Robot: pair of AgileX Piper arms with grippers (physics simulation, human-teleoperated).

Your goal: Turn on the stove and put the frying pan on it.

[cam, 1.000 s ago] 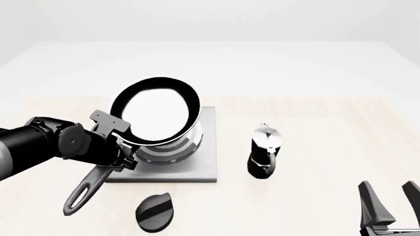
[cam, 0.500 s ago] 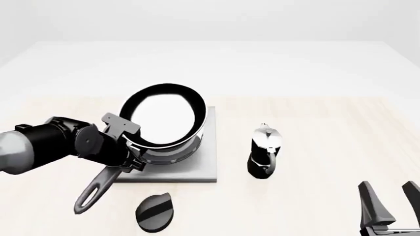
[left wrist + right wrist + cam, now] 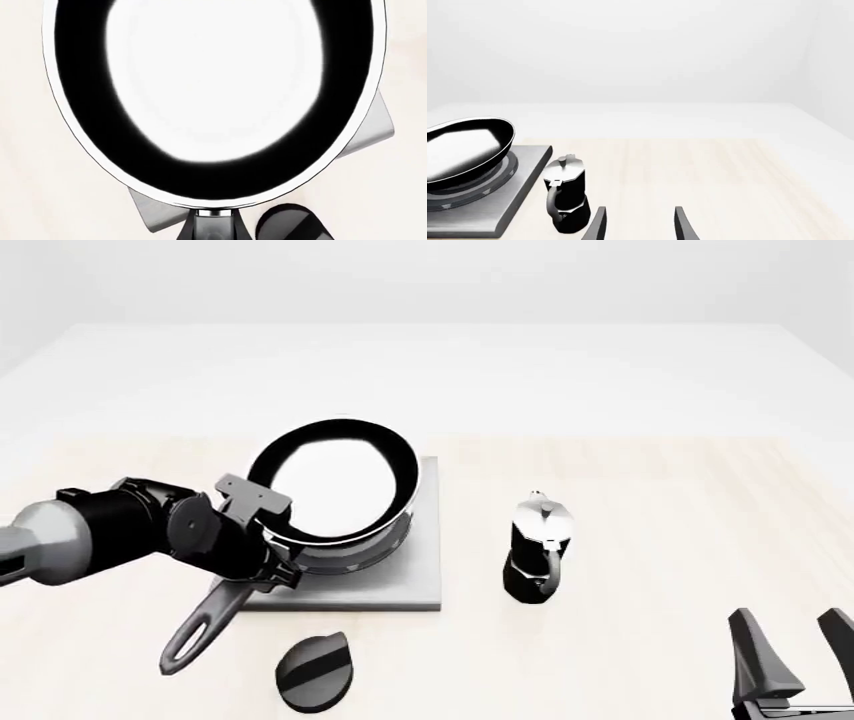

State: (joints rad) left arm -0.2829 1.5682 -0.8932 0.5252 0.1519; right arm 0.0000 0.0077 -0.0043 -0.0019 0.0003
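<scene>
The left gripper (image 3: 254, 562) clamps the frying pan (image 3: 334, 480) by its handle, tilted above the stove (image 3: 400, 585). The pan holds nothing. The right gripper (image 3: 793, 652) stands open, low near the moka pot (image 3: 538, 545).

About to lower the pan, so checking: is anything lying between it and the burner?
Nothing visible. The frying pan, tilted, held by the left gripper, hangs over the stove. The moka pot stands apart, right of the plate.

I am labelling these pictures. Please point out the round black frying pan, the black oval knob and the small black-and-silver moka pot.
round black frying pan (image 3: 334, 480), front view, on its pale inside.
black oval knob (image 3: 315, 672), front view, on its top face.
small black-and-silver moka pot (image 3: 539, 545), front view, on its body.
</scene>
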